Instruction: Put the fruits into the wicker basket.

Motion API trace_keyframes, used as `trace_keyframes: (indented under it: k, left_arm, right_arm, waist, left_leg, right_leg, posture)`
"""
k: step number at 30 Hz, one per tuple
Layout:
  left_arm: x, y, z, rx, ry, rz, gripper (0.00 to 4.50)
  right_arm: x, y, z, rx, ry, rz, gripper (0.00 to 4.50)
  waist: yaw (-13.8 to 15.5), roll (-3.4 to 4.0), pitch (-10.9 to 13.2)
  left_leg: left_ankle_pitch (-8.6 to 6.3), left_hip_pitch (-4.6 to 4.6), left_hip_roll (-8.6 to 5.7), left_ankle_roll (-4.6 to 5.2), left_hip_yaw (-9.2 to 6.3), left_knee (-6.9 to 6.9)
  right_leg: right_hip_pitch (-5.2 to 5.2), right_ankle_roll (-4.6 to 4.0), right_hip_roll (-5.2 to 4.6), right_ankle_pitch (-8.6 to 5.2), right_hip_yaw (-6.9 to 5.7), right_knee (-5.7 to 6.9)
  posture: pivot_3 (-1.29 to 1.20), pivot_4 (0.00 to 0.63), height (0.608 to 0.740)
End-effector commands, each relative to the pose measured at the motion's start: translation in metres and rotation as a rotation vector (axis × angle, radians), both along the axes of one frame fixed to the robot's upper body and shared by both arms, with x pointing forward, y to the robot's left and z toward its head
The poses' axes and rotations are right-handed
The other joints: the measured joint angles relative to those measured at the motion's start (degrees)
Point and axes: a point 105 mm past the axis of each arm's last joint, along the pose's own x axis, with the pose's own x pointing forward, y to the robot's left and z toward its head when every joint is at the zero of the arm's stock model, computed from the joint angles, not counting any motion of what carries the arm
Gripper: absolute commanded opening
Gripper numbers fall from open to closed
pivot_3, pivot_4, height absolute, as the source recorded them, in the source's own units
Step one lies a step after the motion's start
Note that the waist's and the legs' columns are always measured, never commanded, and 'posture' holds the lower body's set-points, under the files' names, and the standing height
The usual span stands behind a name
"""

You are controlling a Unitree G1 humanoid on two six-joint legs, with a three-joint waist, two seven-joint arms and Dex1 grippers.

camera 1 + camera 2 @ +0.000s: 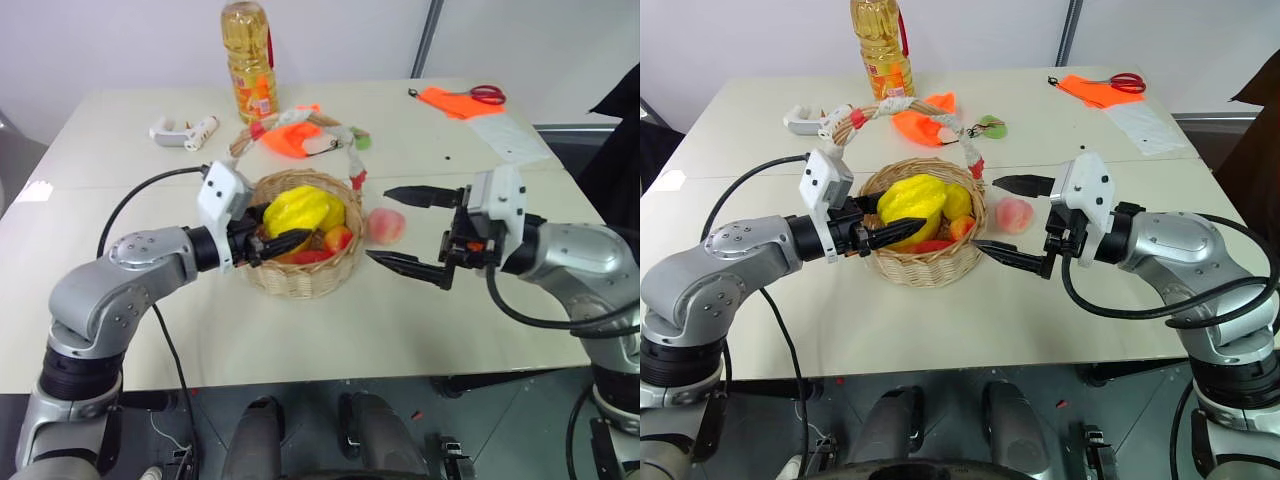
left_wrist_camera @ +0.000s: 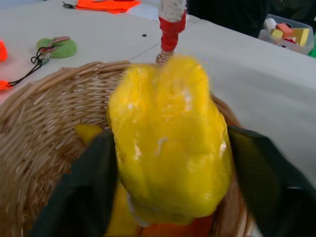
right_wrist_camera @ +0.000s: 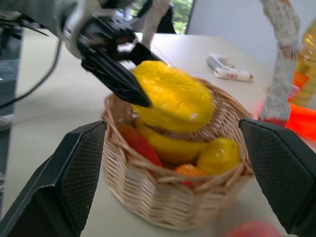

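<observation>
— Pale table (image 1: 330, 330) is carrying the wicker basket (image 1: 300, 275); the lumpy yellow fruit (image 1: 300, 208) is held above the pile inside, the left claw (image 1: 268, 232) around it, just starting to let go.

— And the peach (image 1: 386, 225)?

— One, lying just beside the basket, well below the right claw (image 1: 412, 228)'s wide, empty fingers. I'm judging a glancing close could be rolling it away.

— Count?

— Several fruits, one basket.

The basket (image 1: 925, 262) is rough woven wicker. The yellow fruit (image 2: 168, 143) looks glossy, lumpy plastic. The peach (image 1: 1014, 214) appears matt. The table (image 1: 970, 320) is smooth and matt. The gripper pads (image 3: 81, 173) are finely textured black.
</observation>
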Motion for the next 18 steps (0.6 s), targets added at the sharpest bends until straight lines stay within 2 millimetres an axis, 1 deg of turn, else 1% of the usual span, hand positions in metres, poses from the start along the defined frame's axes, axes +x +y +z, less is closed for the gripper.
trace_keyframes:
  k: [1, 4, 7, 11, 13, 16, 18]
  left_arm:
    - [-0.011, 0.007, 0.019, -0.028, -0.078, -0.044, 4.45]
    - [-0.028, 0.018, 0.016, -0.035, -0.059, -0.093, 4.45]
    - [-0.045, 0.037, 0.012, -0.036, -0.036, -0.111, 4.45]
    - [-0.053, 0.057, 0.012, -0.047, -0.055, -0.070, 4.45]
    - [-0.056, 0.059, 0.013, -0.053, -0.087, -0.065, 4.45]
    - [-0.061, 0.056, 0.013, -0.052, -0.114, -0.085, 4.45]
    - [-0.063, 0.054, 0.012, -0.054, -0.117, -0.093, 4.45]
  right_arm:
    - [0.020, -0.018, -0.004, 0.019, -0.011, -0.141, 4.50]
    - [0.040, -0.032, -0.021, 0.024, 0.015, -0.250, 4.50]
    - [0.059, -0.041, -0.041, 0.040, 0.061, -0.346, 4.50]
    - [0.078, -0.044, -0.059, 0.040, 0.103, -0.426, 4.50]
    - [0.087, -0.040, -0.065, 0.053, 0.131, -0.440, 4.50]
    - [0.101, -0.030, -0.073, 0.064, 0.163, -0.449, 4.50]
    - [0.105, -0.028, -0.076, 0.068, 0.178, -0.452, 4.50]
  waist:
    - [-0.1, 0.00, 0.0]
    - [-0.5, 0.00, 0.0]
    - [-0.6, 0.01, 0.0]
    - [-0.3, 0.03, 0.0]
    - [-0.1, 0.03, 0.0]
    - [-0.4, 0.00, 0.0]
    - [-0.3, 0.00, 0.0]
  left_leg:
    - [0.00, 0.00, 0.00, 0.00, 0.02, 0.01]
    - [0.00, 0.05, 0.01, 0.00, 0.09, -0.04]
    - [-0.01, 0.05, 0.04, 0.03, 0.11, -0.11]
    - [-0.02, 0.03, 0.05, 0.03, 0.13, -0.07]
    - [-0.02, 0.01, 0.03, 0.03, 0.15, -0.05]
    - [-0.02, -0.01, 0.01, 0.03, 0.28, 0.02]
    - [-0.02, 0.01, 0.02, 0.03, 0.30, -0.02]
  right_leg:
    - [0.00, -0.01, 0.00, 0.01, 0.02, 0.00]
    - [-0.01, -0.05, 0.00, 0.03, 0.08, 0.02]
    - [-0.09, -0.05, 0.03, 0.03, 0.10, 0.03]
    - [-0.12, -0.08, 0.03, 0.02, 0.10, 0.04]
    - [-0.12, -0.08, 0.00, 0.01, 0.10, 0.04]
    - [-0.10, -0.08, -0.06, 0.02, 0.20, -0.01]
    - [-0.10, -0.11, -0.04, 0.05, 0.23, 0.00]
  posture:
    - [0.00, 0.150, 0.740]
    - [0.00, 0.150, 0.740]
    - [0.00, 0.150, 0.740]
    - [0.00, 0.150, 0.740]
    - [0.00, 0.150, 0.740]
    - [0.00, 0.150, 0.740]
    - [0.00, 0.150, 0.740]
